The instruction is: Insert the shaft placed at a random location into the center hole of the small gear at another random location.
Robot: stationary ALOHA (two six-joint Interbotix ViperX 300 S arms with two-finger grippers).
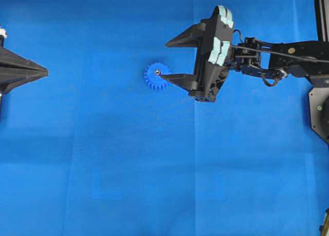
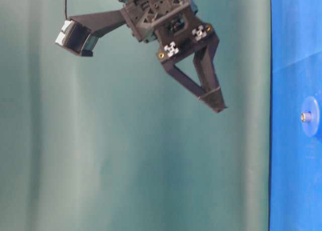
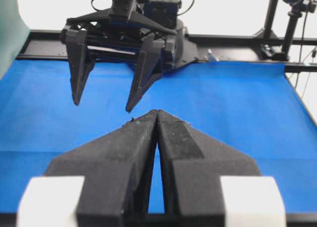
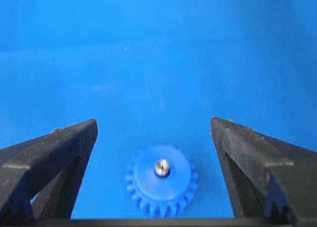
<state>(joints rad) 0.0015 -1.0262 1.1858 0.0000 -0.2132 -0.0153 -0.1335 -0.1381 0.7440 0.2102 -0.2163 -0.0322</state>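
The small gear (image 1: 157,77) lies flat on the blue cloth left of centre. The shaft (image 1: 158,71) stands in its center hole, the silvery top poking out of the hub. The right wrist view shows the gear (image 4: 161,180) and shaft (image 4: 161,167) low between my fingers. My right gripper (image 1: 165,59) is open, raised above the cloth just right of the gear, with nothing between its fingers (image 4: 233,138). From table level the gear (image 2: 311,116) and shaft (image 2: 305,117) lie apart from that gripper (image 2: 217,104). My left gripper (image 1: 46,70) is shut and empty at the far left edge, tips together (image 3: 157,112).
Blue cloth (image 1: 154,169) covers the whole table. A black frame rail (image 3: 237,39) runs along the far side behind the right arm. The right arm's base (image 1: 321,107) stands at the right edge. A green curtain (image 2: 126,165) hangs beyond the table.
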